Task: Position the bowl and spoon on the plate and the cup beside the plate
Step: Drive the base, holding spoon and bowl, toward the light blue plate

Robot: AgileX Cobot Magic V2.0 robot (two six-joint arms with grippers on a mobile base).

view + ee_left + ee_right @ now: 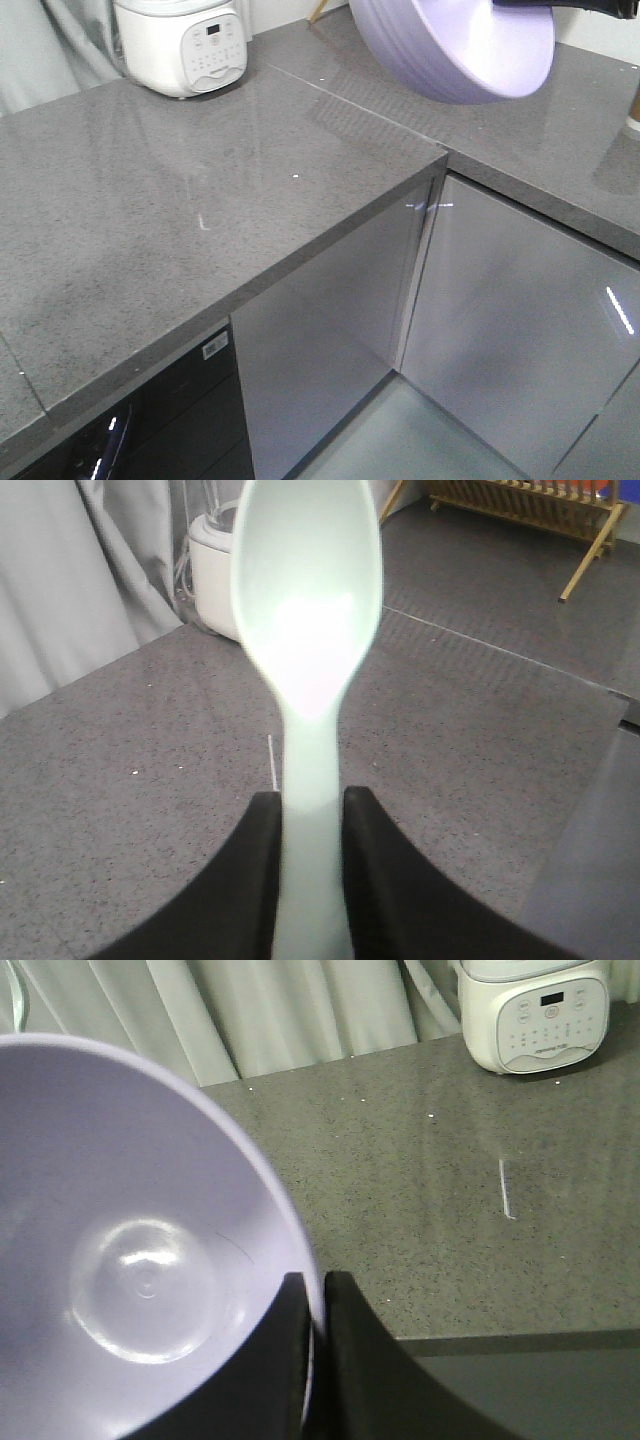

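One lavender bowl (450, 50), one mint-white spoon (310, 630), one white rice cooker (185, 45) and one wooden rack (520, 500) are counted on or above a single grey bench (150, 250). Two black hands are in view: one left hand (312, 815) and one right hand (317, 1300).

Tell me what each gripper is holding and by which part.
The left gripper holds the spoon by its handle, with the scoop pointing away from the jaws. The right gripper pinches the bowl by its rim.
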